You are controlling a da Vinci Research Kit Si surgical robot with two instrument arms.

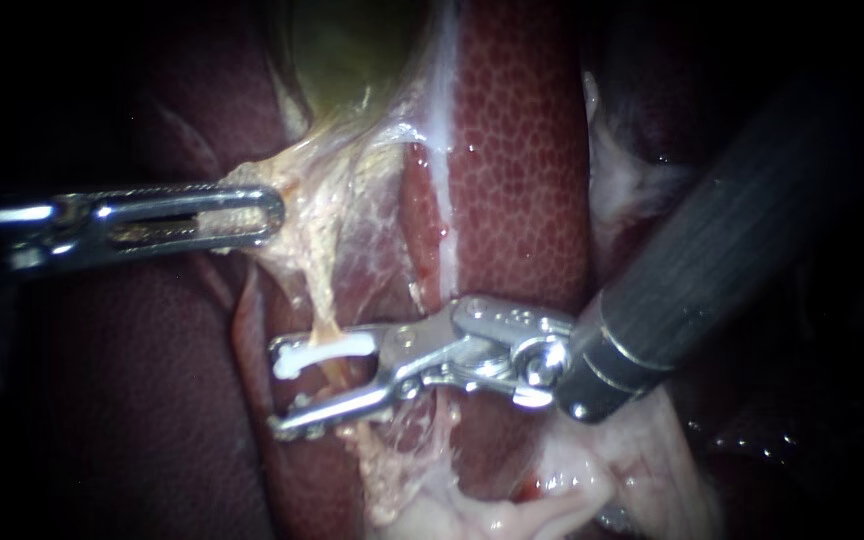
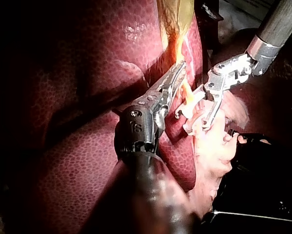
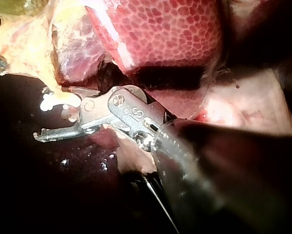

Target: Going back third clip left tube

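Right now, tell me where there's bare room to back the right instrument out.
Bare liver lies above the right instrument and below the left instrument, shut on tissue. It is crowded at the tube, between the open jaws beside the clip.

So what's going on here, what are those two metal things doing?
Two robot instruments are working on a pig's liver and gallbladder. The left instrument, jaws shut on pale tissue below the gallbladder, holds it stretched. The right instrument has its jaws open around a thin tube, and a white clip sits across that tube between them. Whether the jaws touch the clip is hard to tell.
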